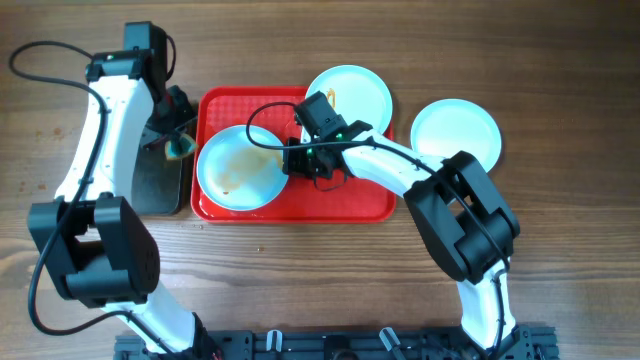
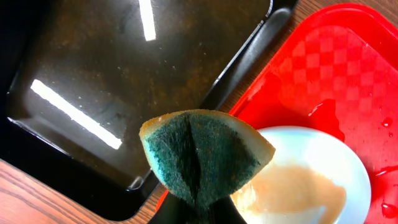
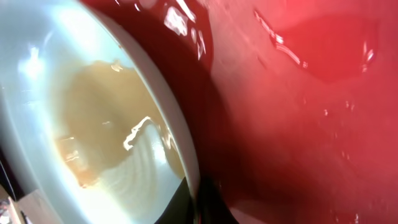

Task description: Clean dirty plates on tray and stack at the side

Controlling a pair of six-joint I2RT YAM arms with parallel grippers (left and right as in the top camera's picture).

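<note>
A plate [image 1: 240, 167] smeared with brown sauce lies on the left half of the red tray [image 1: 340, 195]. My right gripper [image 1: 295, 160] is shut on this plate's right rim; the right wrist view shows the rim [image 3: 186, 155] between the fingers [image 3: 200, 208] over the wet tray [image 3: 298, 124]. A second plate [image 1: 350, 95] with an orange streak overlaps the tray's far right corner. A third, clean plate [image 1: 455, 132] lies on the table to the right. My left gripper [image 1: 178, 145] is shut on a green-and-yellow sponge [image 2: 202, 155], held above the gap between pan and tray, left of the dirty plate [image 2: 311, 180].
A black metal pan [image 1: 155, 180] holding dark liquid [image 2: 106, 68] sits directly left of the tray. Water puddles lie on the tray base [image 2: 326, 112]. Bare wooden table surrounds the tray, with the arm bases along the front edge.
</note>
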